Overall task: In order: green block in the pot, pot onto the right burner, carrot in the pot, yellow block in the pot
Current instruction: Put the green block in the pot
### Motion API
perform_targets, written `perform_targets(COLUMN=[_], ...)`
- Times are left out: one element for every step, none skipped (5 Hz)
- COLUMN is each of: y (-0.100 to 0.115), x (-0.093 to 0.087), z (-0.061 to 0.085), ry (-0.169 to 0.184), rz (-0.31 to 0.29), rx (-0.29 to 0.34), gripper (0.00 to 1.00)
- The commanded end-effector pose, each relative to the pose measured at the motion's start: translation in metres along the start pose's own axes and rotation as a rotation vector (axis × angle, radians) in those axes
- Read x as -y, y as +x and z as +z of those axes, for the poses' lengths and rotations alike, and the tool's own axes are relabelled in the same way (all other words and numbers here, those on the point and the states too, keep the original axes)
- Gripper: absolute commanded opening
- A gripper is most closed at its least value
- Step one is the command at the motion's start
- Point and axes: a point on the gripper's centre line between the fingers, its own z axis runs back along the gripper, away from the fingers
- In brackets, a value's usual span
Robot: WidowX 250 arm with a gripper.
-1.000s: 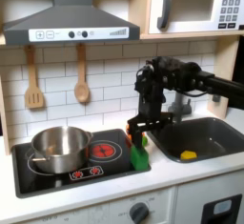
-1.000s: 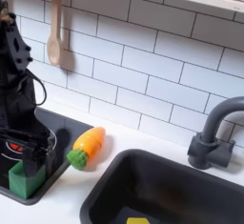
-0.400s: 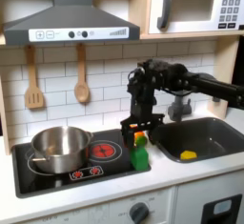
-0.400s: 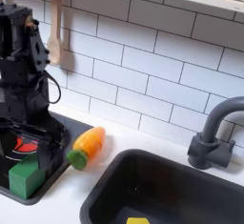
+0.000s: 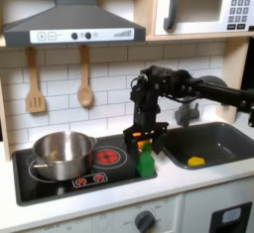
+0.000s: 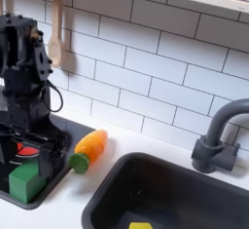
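Note:
The green block (image 5: 146,164) (image 6: 26,181) rests on the cooktop's right front corner. My gripper (image 5: 140,138) (image 6: 27,145) hangs just above it, open, with nothing between its fingers. In the first exterior view the silver pot (image 5: 62,153) stands on the left burner. The orange carrot (image 6: 89,148) lies on the counter between the stove and the sink (image 5: 220,138) (image 6: 195,189), its green tip toward the block. The yellow block (image 5: 196,162) lies on the sink floor.
A red-ringed burner (image 5: 107,157) lies bare between the pot and the block. A dark faucet (image 6: 220,135) stands behind the sink. Wooden utensils (image 5: 84,80) hang on the tiled wall. A range hood (image 5: 74,24) and a microwave (image 5: 203,7) sit overhead.
My gripper has moved down toward the green block and shifted slightly toward the first exterior view's left. The block stayed on the cooktop corner. Pot, carrot and yellow block have not moved.

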Motion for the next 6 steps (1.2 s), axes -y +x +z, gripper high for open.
perform_targets(y=[-0.003, -0.002, 0.003, 0.005, 0.006, 0.005], x=[0.004, 0.004, 0.011, 0.013, 0.009, 0.010], z=[-0.023, -0.032, -0.040, -0.039, -0.035, -0.035], ry=[-0.015, -0.015, -0.027, -0.037, -0.033, -0.036], rz=[-0.011, -0.010, -0.024, -0.023, 0.013, 0.008], rx=[-0.029, -0.038, -0.039, -0.037, -0.023, -0.031], gripper=[1.00, 1.00, 1.00, 0.90, 0.00, 0.00])
